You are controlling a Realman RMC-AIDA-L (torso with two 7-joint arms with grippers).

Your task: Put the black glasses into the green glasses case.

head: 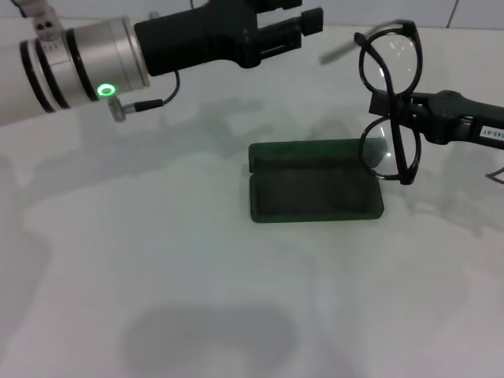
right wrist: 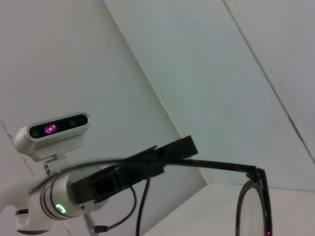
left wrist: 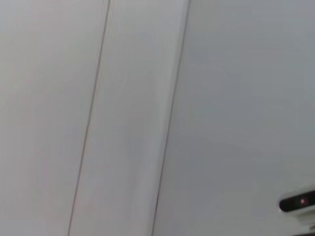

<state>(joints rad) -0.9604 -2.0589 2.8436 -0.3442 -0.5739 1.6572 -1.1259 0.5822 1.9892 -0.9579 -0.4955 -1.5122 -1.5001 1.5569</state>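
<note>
The green glasses case (head: 315, 193) lies open near the middle of the white table, its lid folded back on the far side. My right gripper (head: 387, 104) comes in from the right and is shut on the black glasses (head: 409, 157). It holds them in the air on edge, one lens above the other, over the case's right end. In the right wrist view the glasses (right wrist: 263, 196) show one temple arm reaching toward my left gripper (right wrist: 167, 152). In the head view my left gripper (head: 295, 24) hovers high at the back, left of the glasses. The left wrist view shows neither object.
The white table (head: 157, 299) carries only the case. A white panelled wall (left wrist: 147, 98) fills the left wrist view. The robot's left wrist camera (right wrist: 54, 130) appears in the right wrist view, on the left arm.
</note>
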